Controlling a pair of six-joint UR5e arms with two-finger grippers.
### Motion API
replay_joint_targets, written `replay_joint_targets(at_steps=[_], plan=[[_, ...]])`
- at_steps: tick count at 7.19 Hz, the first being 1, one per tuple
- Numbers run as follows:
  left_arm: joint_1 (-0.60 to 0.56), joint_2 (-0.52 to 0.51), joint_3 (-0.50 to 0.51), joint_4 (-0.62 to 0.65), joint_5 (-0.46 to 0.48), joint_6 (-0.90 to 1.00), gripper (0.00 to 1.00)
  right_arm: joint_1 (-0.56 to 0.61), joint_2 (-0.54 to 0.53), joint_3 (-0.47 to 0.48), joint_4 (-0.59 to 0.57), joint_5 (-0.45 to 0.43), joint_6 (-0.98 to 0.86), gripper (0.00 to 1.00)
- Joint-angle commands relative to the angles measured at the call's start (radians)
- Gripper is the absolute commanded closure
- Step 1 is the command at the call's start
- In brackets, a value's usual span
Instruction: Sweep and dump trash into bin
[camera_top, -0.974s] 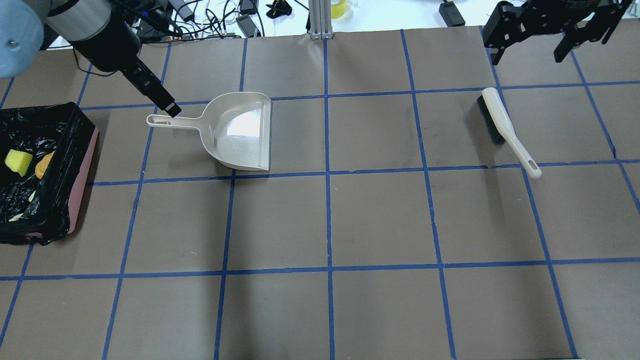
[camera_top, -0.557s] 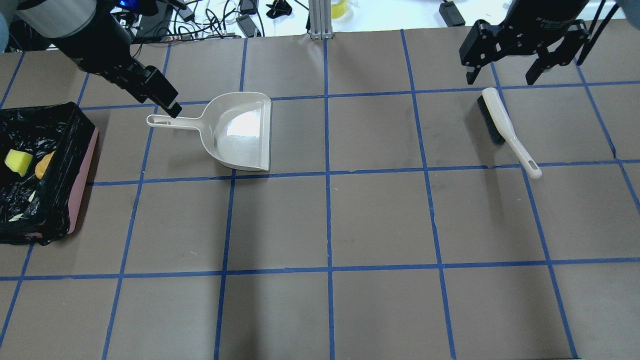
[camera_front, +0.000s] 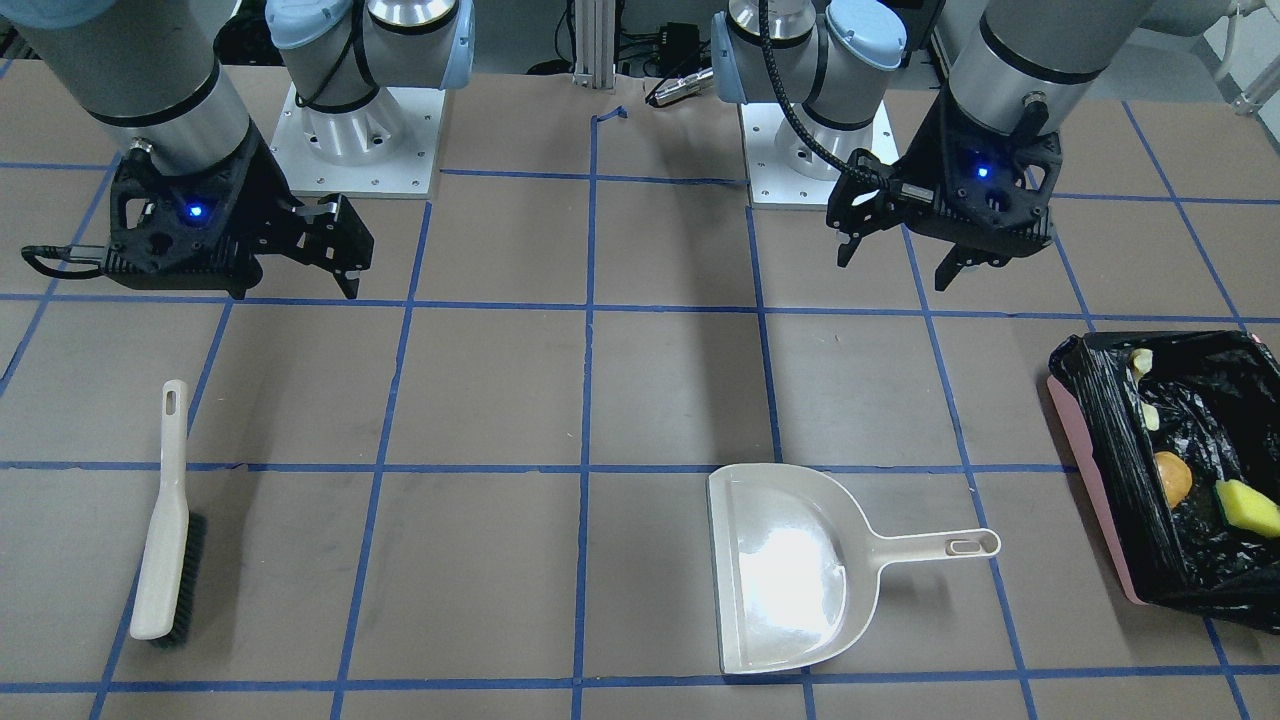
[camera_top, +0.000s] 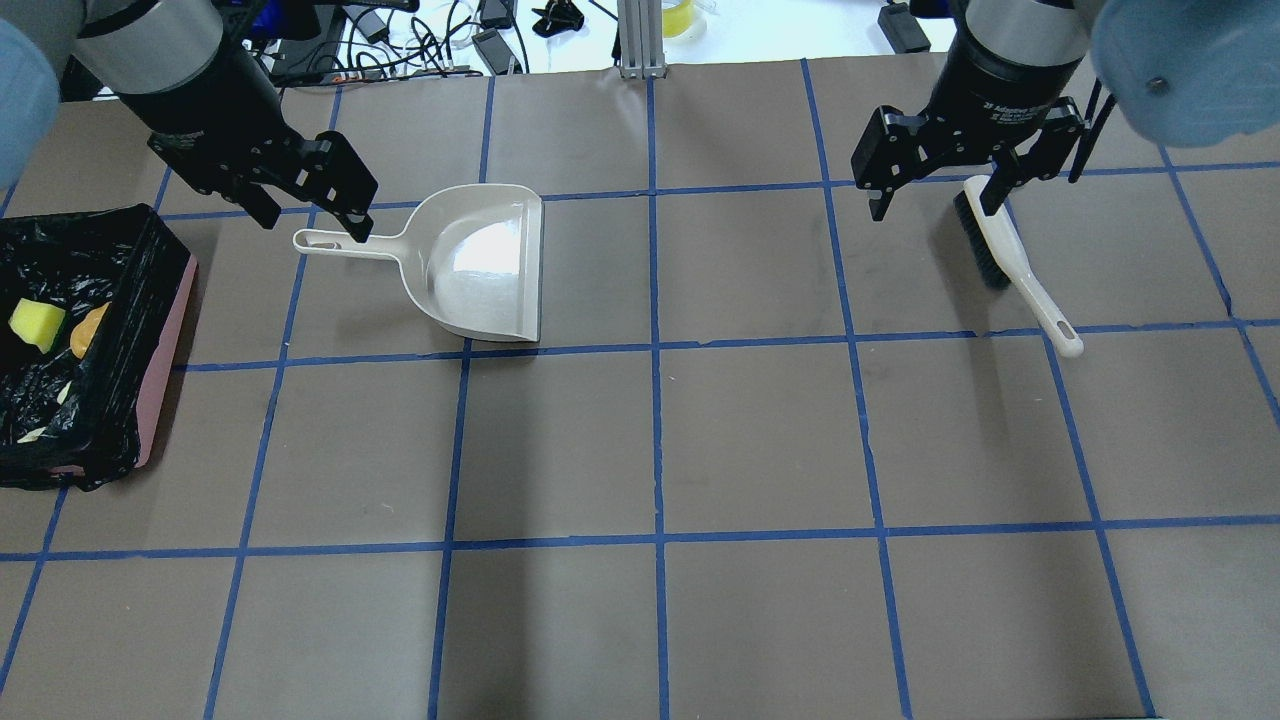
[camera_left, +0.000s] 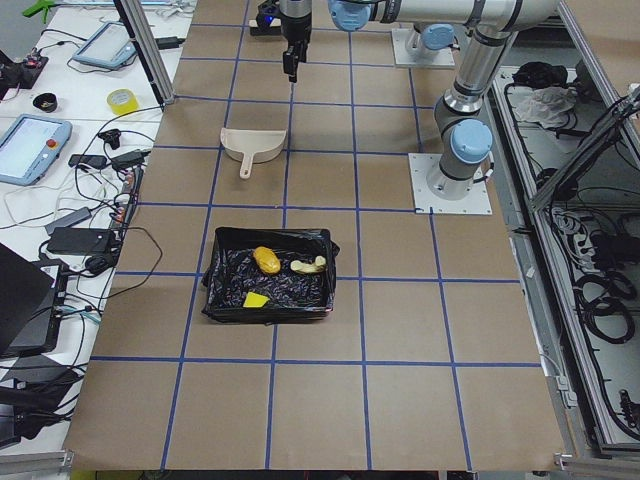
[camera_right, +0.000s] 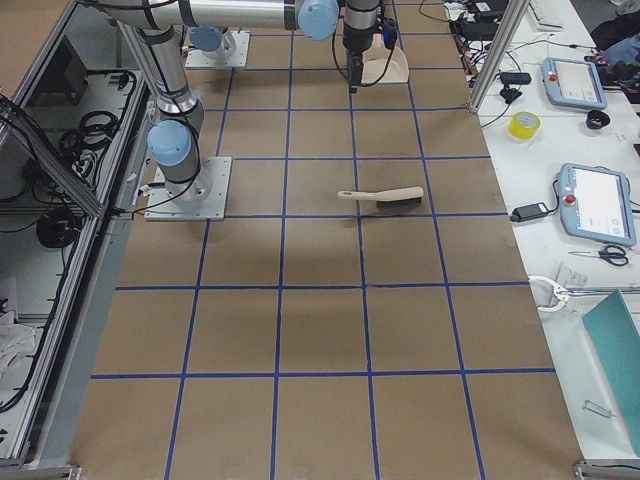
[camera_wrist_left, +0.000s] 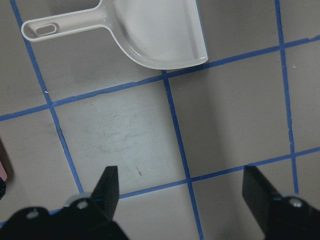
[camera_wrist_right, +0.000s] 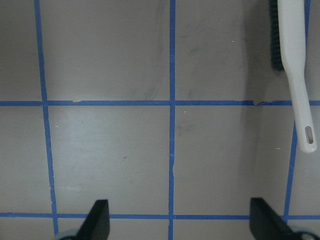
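The bin (camera_top: 165, 370), pink with a black bag, stands at the table's left end; it also shows in the front view (camera_front: 1090, 480). In it lie the yellow-green sponge wedge (camera_top: 37, 325), the bread roll (camera_top: 90, 328) and the tan pastry piece (camera_left: 308, 266). The off-white dustpan (camera_top: 480, 265) lies empty on the table. My left gripper (camera_top: 313, 220) hangs open and empty above its handle end. My right gripper (camera_top: 935, 205) hangs open and empty just left of the brush (camera_top: 1020, 265), above the table. The left wrist view shows the dustpan (camera_wrist_left: 155, 30) ahead of the open fingers (camera_wrist_left: 107, 187).
The brush (camera_front: 165, 520) lies flat with its bristles on one side, near the table's right end. Brown paper with a blue tape grid covers the table. Cables and small devices lie beyond the far edge (camera_top: 420, 40).
My left wrist has turned so both open fingers now show, staying over the dustpan handle. My right gripper has moved left and nearer, from the far right corner to beside the brush head.
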Motion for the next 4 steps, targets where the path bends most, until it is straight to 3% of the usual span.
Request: replay_joint_targets(at_steps=[1,4], plan=[[-0.02,0.001,-0.001,0.019,0.005,-0.116,0.04,0.015,0.002,0.0,-0.004,-0.016,-0.002,0.0],[-0.02,0.01,-0.004,0.019,0.001,-0.136,0.0,0.015,0.008,0.002,-0.01,-0.049,-0.003,0.0]])
